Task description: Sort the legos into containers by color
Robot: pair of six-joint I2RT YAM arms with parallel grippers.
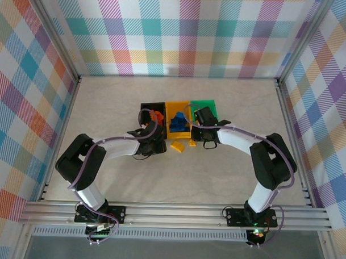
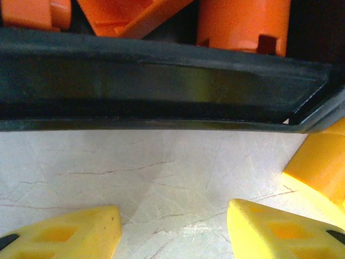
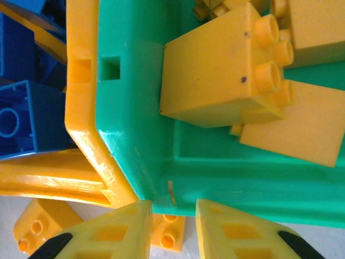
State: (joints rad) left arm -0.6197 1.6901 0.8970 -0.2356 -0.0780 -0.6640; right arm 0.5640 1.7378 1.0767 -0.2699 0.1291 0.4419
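Note:
The containers stand in a row: black bin (image 1: 145, 108), yellow-orange bin (image 1: 169, 106), green bin (image 1: 211, 103). Orange-red legos (image 2: 237, 21) lie in the black bin (image 2: 161, 91), blue legos (image 3: 27, 118) in the yellow-orange bin (image 3: 81, 108), and yellow legos (image 3: 215, 75) in the green bin (image 3: 135, 135). My left gripper (image 2: 172, 216) (image 1: 152, 134) is open over bare table just short of the black bin's near wall. At the green bin's near corner, my right gripper (image 3: 173, 208) (image 1: 195, 139) is partly open above a small yellow lego (image 3: 168, 237).
A yellow lego (image 1: 176, 145) lies on the table in front of the yellow-orange bin, also seen as a yellow lego (image 3: 38, 226) in the right wrist view. Another yellow piece (image 2: 321, 167) sits right of my left fingers. Aluminium frame rails and checked walls enclose the table (image 1: 228, 171).

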